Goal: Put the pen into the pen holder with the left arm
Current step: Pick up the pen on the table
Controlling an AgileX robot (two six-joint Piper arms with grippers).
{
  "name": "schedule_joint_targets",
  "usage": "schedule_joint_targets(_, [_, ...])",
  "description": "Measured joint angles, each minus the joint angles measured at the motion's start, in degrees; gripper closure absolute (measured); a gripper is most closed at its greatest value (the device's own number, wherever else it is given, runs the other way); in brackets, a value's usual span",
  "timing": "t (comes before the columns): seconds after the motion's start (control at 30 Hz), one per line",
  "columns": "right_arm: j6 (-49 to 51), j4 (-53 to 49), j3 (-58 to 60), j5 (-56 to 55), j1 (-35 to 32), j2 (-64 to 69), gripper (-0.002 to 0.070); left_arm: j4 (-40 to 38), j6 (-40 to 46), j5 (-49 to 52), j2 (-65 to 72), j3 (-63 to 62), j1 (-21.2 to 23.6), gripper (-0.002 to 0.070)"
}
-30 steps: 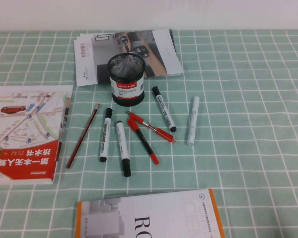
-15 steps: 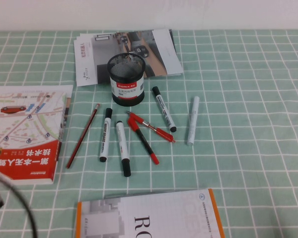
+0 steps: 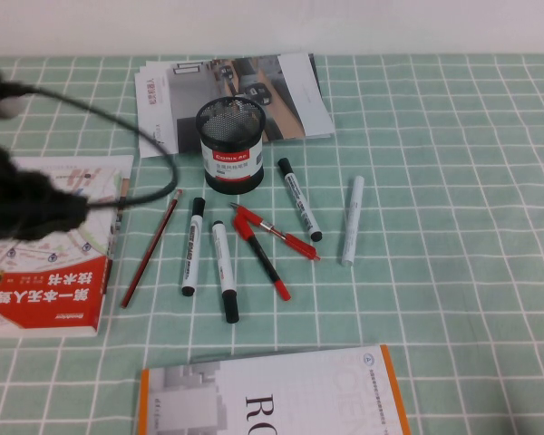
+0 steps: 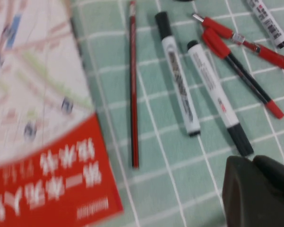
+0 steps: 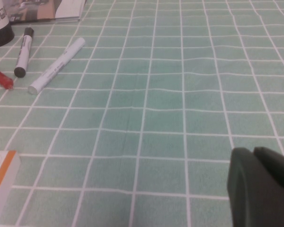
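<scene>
Approach step: the left gripper point(image 4: 258, 189), jaws shut and empty, hovers over the book point(image 3: 45, 272), probably beside the pen point(image 3: 150, 249). The pen lies on the desk point(image 3: 453, 181) between book and marker point(image 3: 192, 246); jaws must open first. Holder point(image 3: 231, 145) stands near. Right gripper point(image 5: 262, 187): parked, jaws seemingly shut.

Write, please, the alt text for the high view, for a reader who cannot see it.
The left arm, blurred, hangs over a red-and-white book at the table's left, gripper shut and empty. The pen, a thin dark-red pencil, lies beside it on the green checked cloth, near markers and the black mesh pen holder. The right gripper is not visible.
</scene>
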Motion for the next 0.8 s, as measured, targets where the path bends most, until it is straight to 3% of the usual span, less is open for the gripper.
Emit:
schedule_joint_targets(0.37, [0.0, 0.0, 0.0, 0.0, 0.0, 0.0, 0.0696, 14.4, -6.8, 12.6, 27.2, -25.5, -12.2, 0.0679])
schedule_joint_targets(0.67, [0.0, 0.0, 0.0, 0.0, 0.0, 0.0, 0.0696, 16.5, -7.6, 14.3, 37.3, -31.6, -13.3, 0.0676])
schedule_joint_targets(0.8, [0.0, 0.0, 0.0, 0.0, 0.0, 0.0, 0.0696, 18.5, -6.9, 14.3, 39.7, -31.6, -13.3, 0.059])
